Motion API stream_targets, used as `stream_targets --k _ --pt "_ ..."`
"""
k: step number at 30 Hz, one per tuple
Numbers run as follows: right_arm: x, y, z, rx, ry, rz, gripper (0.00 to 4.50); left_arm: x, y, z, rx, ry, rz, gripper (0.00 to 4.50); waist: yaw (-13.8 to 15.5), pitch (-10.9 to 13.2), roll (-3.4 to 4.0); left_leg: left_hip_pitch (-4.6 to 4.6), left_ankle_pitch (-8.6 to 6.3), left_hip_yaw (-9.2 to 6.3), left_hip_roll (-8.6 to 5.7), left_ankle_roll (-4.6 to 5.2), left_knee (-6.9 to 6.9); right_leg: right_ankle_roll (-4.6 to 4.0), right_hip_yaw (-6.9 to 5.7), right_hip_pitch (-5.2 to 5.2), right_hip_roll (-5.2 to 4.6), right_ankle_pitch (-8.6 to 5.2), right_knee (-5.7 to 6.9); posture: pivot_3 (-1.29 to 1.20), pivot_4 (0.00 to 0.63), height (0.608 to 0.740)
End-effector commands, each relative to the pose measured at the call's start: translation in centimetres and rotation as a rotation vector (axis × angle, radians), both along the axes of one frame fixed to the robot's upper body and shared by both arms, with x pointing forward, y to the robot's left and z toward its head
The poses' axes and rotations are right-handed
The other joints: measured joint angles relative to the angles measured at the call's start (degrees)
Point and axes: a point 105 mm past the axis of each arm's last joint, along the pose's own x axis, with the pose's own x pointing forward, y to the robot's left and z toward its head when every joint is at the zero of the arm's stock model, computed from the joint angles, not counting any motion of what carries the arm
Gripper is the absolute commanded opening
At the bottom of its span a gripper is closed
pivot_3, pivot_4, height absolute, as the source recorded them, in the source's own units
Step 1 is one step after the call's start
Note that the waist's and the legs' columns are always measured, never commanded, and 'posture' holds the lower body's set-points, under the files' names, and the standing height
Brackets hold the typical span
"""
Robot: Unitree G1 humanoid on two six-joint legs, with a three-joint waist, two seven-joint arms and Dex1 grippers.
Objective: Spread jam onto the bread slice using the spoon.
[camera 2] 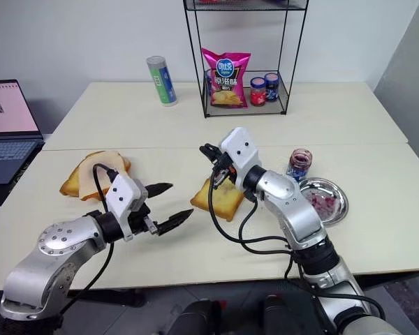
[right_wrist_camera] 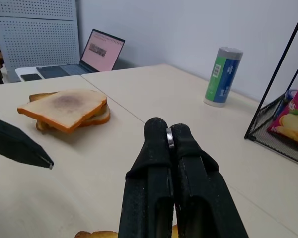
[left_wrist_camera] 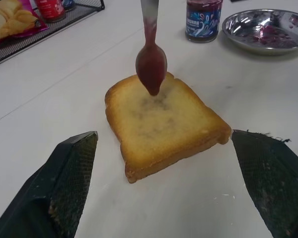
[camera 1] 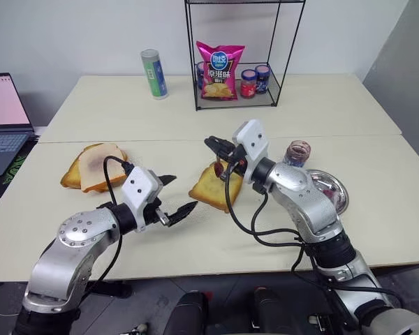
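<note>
My right tool (camera 2: 211,155) is clenched on the spoon (left_wrist_camera: 150,54). Its handle runs up into the tool and its long axis is near vertical. The bowl points down, loaded with jam (left_wrist_camera: 151,67), just above the bread slice (left_wrist_camera: 164,123). My left tool (camera 1: 173,199) is released, fingers spread either side of the slice, apart from it.

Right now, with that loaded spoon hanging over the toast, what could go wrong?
The jam clings to the spoon above the bread slice and may drip in one blob. The right gripper pinches only the thin handle, so it could twist. Nothing holds the bread, so spreading might push it.
</note>
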Motion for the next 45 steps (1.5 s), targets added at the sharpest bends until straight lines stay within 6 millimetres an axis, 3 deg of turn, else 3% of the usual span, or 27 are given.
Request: stream_targets --k 1,8,15,20,24,29,45 --pt "-0.3 0.0 1.0 0.034 -0.032 0.004 0.00 -0.1 -0.2 0.7 0.004 -0.032 -0.017 4.50 0.0 0.0 0.00 0.00 0.00 0.00 0.00 0.00 0.00 0.00 0.01 0.00 0.00 0.00 0.00 0.00 0.150 0.740" --pt "0.5 0.3 -0.4 0.016 -0.031 -0.011 0.00 -0.2 -0.2 0.8 0.006 -0.035 -0.015 4.50 0.0 0.0 0.00 0.01 0.00 -0.02 0.00 -0.01 0.01 0.00 0.00 0.01 0.01 0.00 0.02 0.00 0.150 0.740" --pt "1.0 -0.8 0.4 0.043 -0.042 -0.031 0.00 -0.1 0.1 0.9 0.015 -0.036 -0.006 4.50 0.0 0.0 0.00 0.01 0.00 -0.02 0.00 -0.02 0.00 0.00 0.00 0.00 0.01 0.00 0.02 0.00 0.150 0.740" --pt "1.3 -1.8 0.8 0.179 0.096 -0.059 0.00 -0.1 0.1 0.8 0.015 -0.033 -0.009 4.50 0.0 0.0 0.00 0.01 0.00 -0.02 0.00 -0.02 0.01 0.00 0.02 0.01 0.01 0.00 0.02 0.00 0.150 0.740" --pt "2.7 -3.4 -0.3 0.422 0.386 -0.151 0.00 -0.2 0.2 0.7 0.024 -0.032 -0.011 4.50 0.0 0.0 0.00 0.01 0.00 -0.06 0.04 -0.02 0.00 -0.01 0.03 0.00 0.01 0.00 0.07 0.00 0.150 0.740" --pt "3.6 -3.7 -1.4 0.630 0.634 -0.182 0.00 -0.2 0.1 0.7 0.025 -0.030 -0.017 4.50 0.1 0.0 0.00 0.01 0.00 -0.09 0.01 -0.03 -0.01 -0.02 0.02 0.01 0.01 0.00 0.06 0.00 0.150 0.740" --pt "4.6 -3.3 -4.6 0.665 0.761 -0.244 0.00 0.1 0.1 1.1 0.039 -0.047 -0.018 4.50 -0.1 0.0 0.01 0.01 0.00 -0.04 0.01 -0.02 -0.02 -0.03 -0.02 0.00 0.05 -0.01 0.06 0.00 0.150 0.740"
